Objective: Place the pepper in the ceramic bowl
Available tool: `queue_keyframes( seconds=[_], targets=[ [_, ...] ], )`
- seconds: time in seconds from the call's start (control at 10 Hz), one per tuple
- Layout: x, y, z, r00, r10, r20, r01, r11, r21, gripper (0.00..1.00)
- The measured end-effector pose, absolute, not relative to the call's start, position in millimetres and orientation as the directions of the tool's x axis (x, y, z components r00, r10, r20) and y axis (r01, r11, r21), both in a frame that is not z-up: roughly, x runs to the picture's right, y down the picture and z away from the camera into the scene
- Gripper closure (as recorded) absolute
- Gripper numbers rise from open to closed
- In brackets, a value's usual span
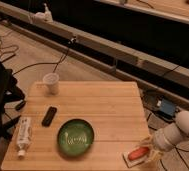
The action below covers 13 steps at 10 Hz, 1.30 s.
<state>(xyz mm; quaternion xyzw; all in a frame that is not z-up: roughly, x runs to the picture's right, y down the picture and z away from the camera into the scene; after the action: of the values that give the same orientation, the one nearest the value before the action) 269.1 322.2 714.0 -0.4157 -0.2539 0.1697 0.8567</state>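
Observation:
The orange-red pepper point(136, 153) lies on a pale sponge pad point(132, 159) at the front right corner of the wooden table point(103, 107). The green ceramic bowl point(75, 137) sits at the table's front centre, with pale markings inside and nothing else in it. My gripper point(150, 149), on the white arm point(180, 131), is at the table's right edge, right beside the pepper's right end and low over the pad. The bowl is well to the gripper's left.
A white cup point(51, 82) stands at the back left. A black remote-like object point(49, 116) and a lying bottle point(23, 136) are on the left side. Cables and a blue box point(165, 106) lie on the floor to the right.

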Motion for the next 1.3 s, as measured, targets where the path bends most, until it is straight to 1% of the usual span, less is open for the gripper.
queue_keyframes(
  seconds=[0.3, 0.4, 0.6, 0.7, 0.9, 1.3],
  targets=[
    [271, 329, 722, 0.797, 0.529, 0.29, -0.094, 0.583, -0.807, 0.35],
    [271, 332, 724, 0.793, 0.538, 0.288, -0.096, 0.576, -0.812, 0.4],
    [271, 334, 727, 0.784, 0.551, 0.286, -0.102, 0.568, -0.816, 0.59],
    [272, 335, 728, 0.779, 0.558, 0.285, -0.107, 0.567, -0.817, 0.71],
    [273, 333, 728, 0.775, 0.561, 0.291, -0.108, 0.572, -0.813, 0.81],
    [282, 321, 725, 0.787, 0.544, 0.291, -0.121, 0.598, -0.792, 0.81]
  ],
)
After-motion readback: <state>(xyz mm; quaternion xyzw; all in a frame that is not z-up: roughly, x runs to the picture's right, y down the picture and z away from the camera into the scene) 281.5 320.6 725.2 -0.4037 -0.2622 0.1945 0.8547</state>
